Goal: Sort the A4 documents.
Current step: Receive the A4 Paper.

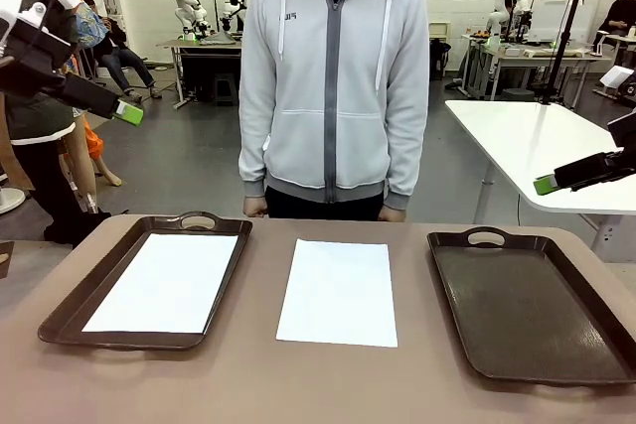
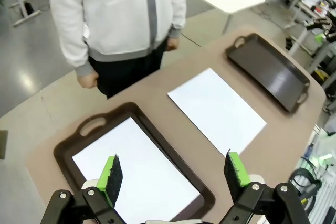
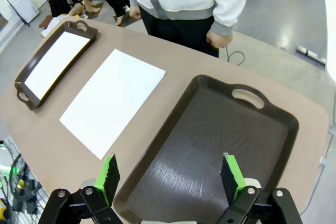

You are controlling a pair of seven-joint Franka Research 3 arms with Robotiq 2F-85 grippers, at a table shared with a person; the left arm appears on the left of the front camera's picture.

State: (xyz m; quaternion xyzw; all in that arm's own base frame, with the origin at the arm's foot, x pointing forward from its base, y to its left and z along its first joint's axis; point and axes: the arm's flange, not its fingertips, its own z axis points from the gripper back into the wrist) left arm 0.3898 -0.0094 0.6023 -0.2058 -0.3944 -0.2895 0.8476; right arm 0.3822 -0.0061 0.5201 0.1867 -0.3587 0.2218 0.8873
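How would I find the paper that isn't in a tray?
Look at the table in front of the person. This sheet lies flat on it between the left tray and the empty right tray. The other sheet sits inside the left tray; this one is on bare tabletop.

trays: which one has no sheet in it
The right tray, bare inside; the left tray holds a sheet.

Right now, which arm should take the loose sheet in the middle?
Probably right, if it goes to the empty tray: the right hand, open, hangs over that tray with the loose sheet just beside it. The left hand, open too, sits over the filled tray.
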